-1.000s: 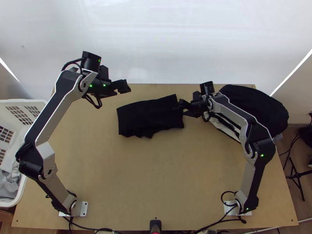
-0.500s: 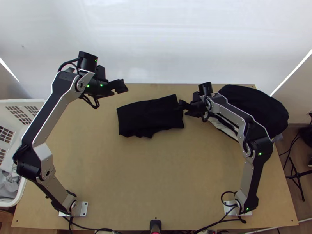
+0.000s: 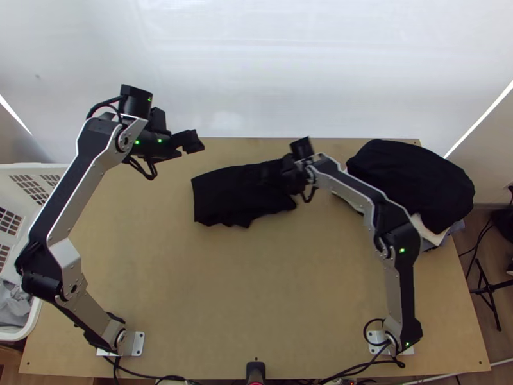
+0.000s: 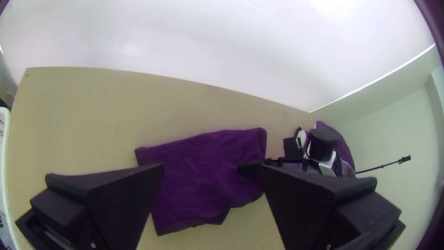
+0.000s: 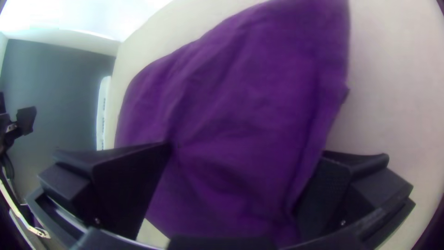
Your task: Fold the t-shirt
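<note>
the black t-shirt (image 3: 224, 192) lies folded toward the table's (image 3: 256, 289) far side, the right gripper (image 3: 272, 176) at its right end; a white basket (image 3: 32, 168) stands left.

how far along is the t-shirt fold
Mostly folded, it seems: the t-shirt lies as a rough rectangle. In progress: the right end effector is open over one end; the left end effector is open, off the cloth. Remaining, probably: lifting the t-shirt onto the pile at the right.
</note>
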Action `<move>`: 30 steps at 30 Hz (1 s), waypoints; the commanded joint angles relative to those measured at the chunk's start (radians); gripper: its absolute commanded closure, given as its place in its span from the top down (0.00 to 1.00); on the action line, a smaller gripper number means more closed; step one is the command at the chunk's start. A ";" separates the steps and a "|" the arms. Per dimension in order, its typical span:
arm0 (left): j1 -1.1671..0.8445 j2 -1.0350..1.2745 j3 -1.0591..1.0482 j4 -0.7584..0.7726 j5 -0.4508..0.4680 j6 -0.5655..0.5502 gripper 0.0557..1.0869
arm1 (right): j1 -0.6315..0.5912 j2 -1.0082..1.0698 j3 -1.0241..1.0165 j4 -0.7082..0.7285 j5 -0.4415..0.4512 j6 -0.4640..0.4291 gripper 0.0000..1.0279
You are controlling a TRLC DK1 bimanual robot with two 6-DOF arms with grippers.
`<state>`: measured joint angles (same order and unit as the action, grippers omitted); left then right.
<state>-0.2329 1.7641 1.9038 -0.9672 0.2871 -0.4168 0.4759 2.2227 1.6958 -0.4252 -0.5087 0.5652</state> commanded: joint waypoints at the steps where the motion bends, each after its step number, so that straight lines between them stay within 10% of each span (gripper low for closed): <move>1: 0.020 -0.022 -0.025 0.001 0.001 0.006 0.96 | 0.081 0.038 0.067 -0.035 -0.004 0.048 0.51; 3: 0.029 -0.026 -0.029 0.001 0.001 0.009 0.96 | 0.063 0.028 0.061 -0.038 -0.004 0.028 0.02; 9: 0.040 -0.029 -0.042 0.005 0.003 0.007 0.96 | 0.030 -0.070 0.159 -0.311 -0.017 -0.134 0.03; 24: 0.000 -0.011 -0.055 0.045 0.004 -0.011 0.96 | -0.169 -0.506 0.274 -0.374 -0.077 -0.100 0.03; 30: -0.008 -0.009 -0.081 0.061 0.004 -0.011 0.96 | -0.344 -0.581 0.323 -0.369 0.050 0.004 0.03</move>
<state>-0.2310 1.7515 1.8446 -0.9245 0.2909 -0.4259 0.2939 1.7447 1.9694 -0.7956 -0.5587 0.4915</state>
